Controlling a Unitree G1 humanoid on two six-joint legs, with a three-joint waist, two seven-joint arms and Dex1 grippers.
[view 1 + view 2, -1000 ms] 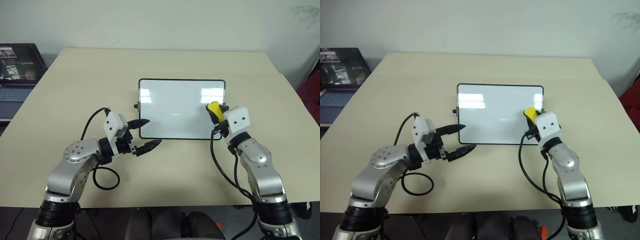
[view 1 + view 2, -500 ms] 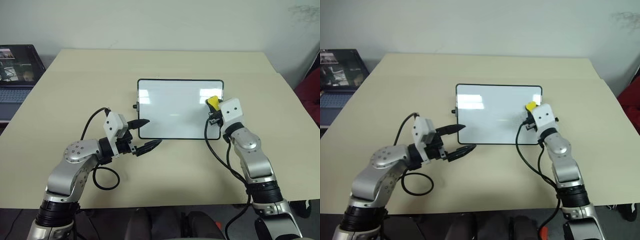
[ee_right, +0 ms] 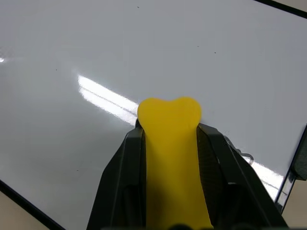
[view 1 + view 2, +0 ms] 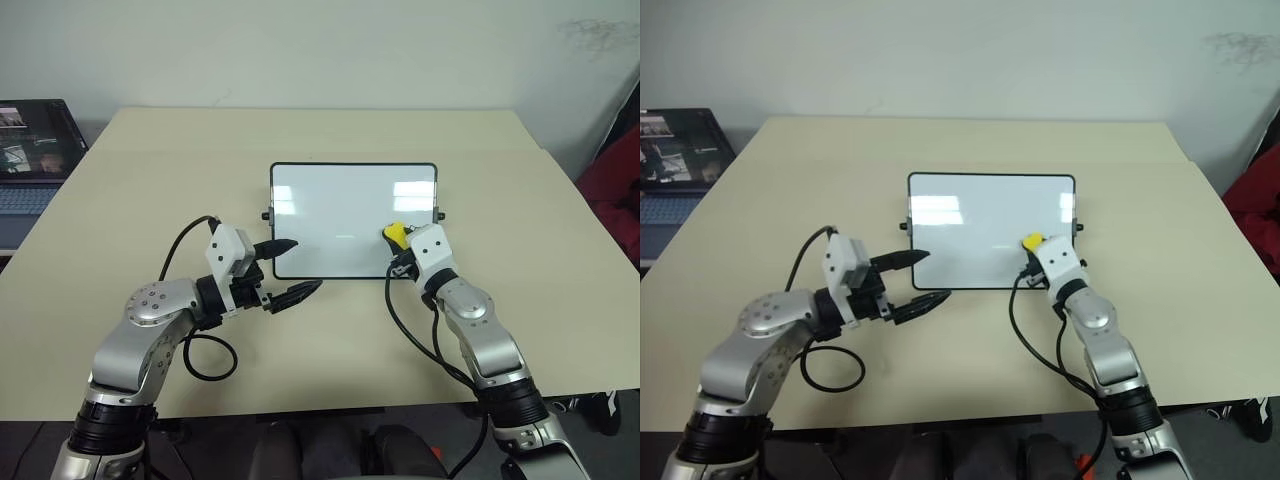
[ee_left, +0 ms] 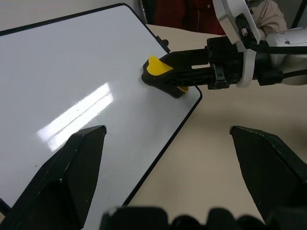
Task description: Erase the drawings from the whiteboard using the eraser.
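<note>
Right arm reaches forward from the near desk (image 4: 330, 370) edge, forearm angled inward; right gripper (image 4: 400, 243) roughly level, jaws clamped on the yellow eraser (image 4: 395, 234), whose tip sits at the lower right part of the whiteboard (image 4: 340, 205). Contact with the board cannot be confirmed. Board stands upright mid-desk; its surface looks clean. Left arm bent at the elbow, left gripper (image 4: 290, 270) pointing right near the board's lower left corner, jaws spread apart, holding nothing. Laptop (image 4: 30, 150) at far left.
</note>
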